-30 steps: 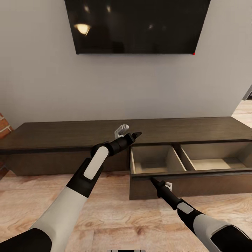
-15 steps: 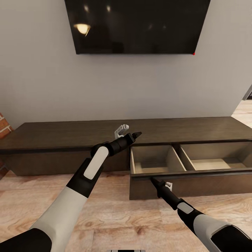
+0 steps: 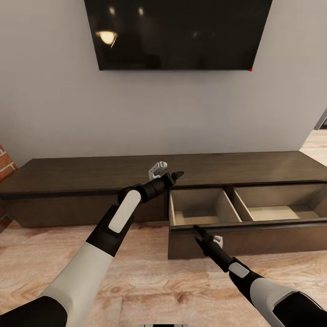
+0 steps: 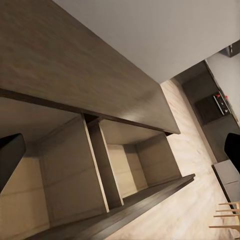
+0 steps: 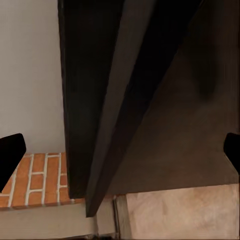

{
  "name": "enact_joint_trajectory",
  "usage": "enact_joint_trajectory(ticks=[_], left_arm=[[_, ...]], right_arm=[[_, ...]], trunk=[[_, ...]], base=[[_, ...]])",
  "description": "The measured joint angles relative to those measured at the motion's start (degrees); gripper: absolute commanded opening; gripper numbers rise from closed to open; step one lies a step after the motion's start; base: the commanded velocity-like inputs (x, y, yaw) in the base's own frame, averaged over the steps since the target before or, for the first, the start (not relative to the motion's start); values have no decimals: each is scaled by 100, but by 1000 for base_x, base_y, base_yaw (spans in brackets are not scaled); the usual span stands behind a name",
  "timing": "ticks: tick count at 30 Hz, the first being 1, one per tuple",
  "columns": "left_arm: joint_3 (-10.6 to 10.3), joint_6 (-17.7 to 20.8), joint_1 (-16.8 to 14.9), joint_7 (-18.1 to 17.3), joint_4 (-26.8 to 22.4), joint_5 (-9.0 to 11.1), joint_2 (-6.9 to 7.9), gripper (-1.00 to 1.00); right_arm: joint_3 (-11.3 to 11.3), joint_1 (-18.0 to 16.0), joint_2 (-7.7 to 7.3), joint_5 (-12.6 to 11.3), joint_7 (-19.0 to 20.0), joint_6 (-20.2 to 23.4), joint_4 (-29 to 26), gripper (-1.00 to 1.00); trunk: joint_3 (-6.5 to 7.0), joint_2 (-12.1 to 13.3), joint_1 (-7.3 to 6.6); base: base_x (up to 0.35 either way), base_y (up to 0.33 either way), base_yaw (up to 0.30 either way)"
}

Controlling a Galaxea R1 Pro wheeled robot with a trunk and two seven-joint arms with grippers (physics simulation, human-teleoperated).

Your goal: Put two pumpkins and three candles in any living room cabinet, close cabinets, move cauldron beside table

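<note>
The long dark-brown cabinet (image 3: 81, 170) stands against the grey wall. Its right-hand drawer (image 3: 272, 238) is pulled out, and its two pale beige compartments (image 3: 200, 213) hold nothing. My left gripper (image 3: 166, 170) hovers open over the cabinet top, just beside the drawer's left corner. In the left wrist view the drawer's divider (image 4: 102, 165) runs between the empty compartments. My right gripper (image 3: 208, 235) is open, right at the upper edge of the drawer front, whose dark face (image 5: 165, 100) is seen close up. Pumpkins, candles, cauldron and table are out of view.
A black television (image 3: 177, 32) hangs on the wall above the cabinet. Red brick (image 3: 3, 163) of the fireplace borders the cabinet's left end. Light plank floor (image 3: 150, 281) lies between me and the unit. An opening (image 3: 318, 136) at the right leads to another room.
My right gripper has risen slightly and edged left, closer to the drawer front's top edge. The left arm and the drawer stay as they were.
</note>
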Motion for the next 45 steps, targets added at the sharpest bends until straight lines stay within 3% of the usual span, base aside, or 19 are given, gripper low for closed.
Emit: enact_joint_trajectory(ticks=[14,30,33,34,35,40,43,45], left_arm=[[-1,0,0,0,0,0,0,100],[-41,0,0,0,170,-8,0,100],[-53,0,0,0,191,-9,0,100],[-56,0,0,0,195,-9,0,100],[-60,0,0,0,199,-9,0,100],[-63,0,0,0,202,-9,0,100],[-63,0,0,0,202,-9,0,100],[-63,0,0,0,202,-9,0,100]], right_arm=[[3,0,0,-5,-3,-141,0,100],[46,0,20,54,-248,-146,-4,100],[100,0,30,286,-305,-139,-7,100],[165,0,30,461,-320,-136,-7,100],[376,0,28,909,-337,-132,-1,100],[644,0,27,1621,-360,-129,11,100],[664,0,27,1681,-521,-121,7,100],[679,0,27,1711,-916,-106,-20,100]], trunk=[[0,0,0],[0,0,3],[0,0,3],[0,0,2],[0,0,1],[0,0,1],[0,0,2],[0,0,3]], base=[[-3,0,0],[-279,0,0],[-229,0,0],[-65,0,0],[-52,0,0],[-61,0,0],[-214,0,0],[-265,0,0]])
